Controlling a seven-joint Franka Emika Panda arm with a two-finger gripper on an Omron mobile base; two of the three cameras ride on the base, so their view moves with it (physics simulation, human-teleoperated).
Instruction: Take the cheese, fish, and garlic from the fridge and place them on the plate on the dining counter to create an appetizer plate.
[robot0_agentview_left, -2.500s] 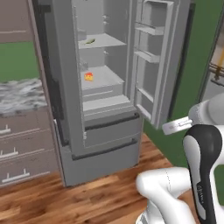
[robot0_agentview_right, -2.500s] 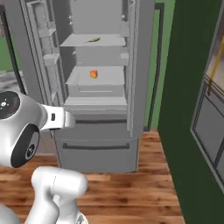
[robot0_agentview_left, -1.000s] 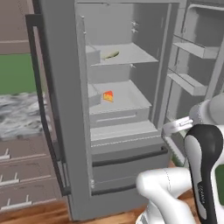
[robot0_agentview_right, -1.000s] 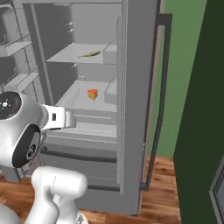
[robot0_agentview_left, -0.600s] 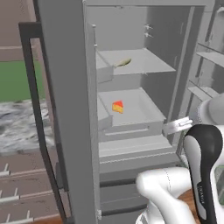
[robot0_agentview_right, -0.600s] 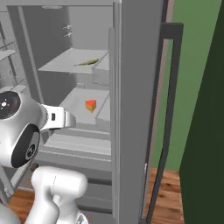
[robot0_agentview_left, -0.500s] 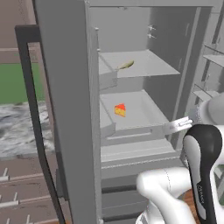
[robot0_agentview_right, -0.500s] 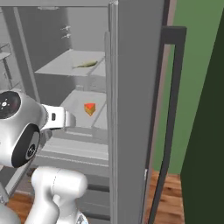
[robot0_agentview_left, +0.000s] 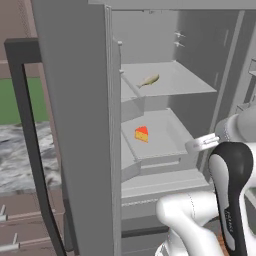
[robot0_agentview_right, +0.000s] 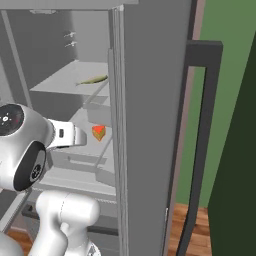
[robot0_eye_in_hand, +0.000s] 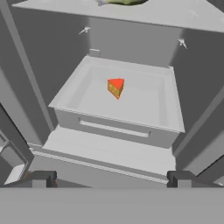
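Fridge (robot0_agentview_left: 75, 100), open: cheese (robot0_eye_in_hand: 115, 87) in shallow drawer (robot0_eye_in_hand: 166, 131); fish (robot0_agentview_left: 148, 80) on shelf (robot0_agentview_left: 185, 82) above. Gripper (robot0_eye_in_hand: 109, 178) empty, jaws wide. Garlic not made out.

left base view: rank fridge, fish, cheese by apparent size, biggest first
1. The fridge, by far the largest; it runs past the frame's edges.
2-3. The fish and the cheese look alike in size: the fish is longer and thinner, the cheese more compact. The fish sits one shelf higher, so no firm order.
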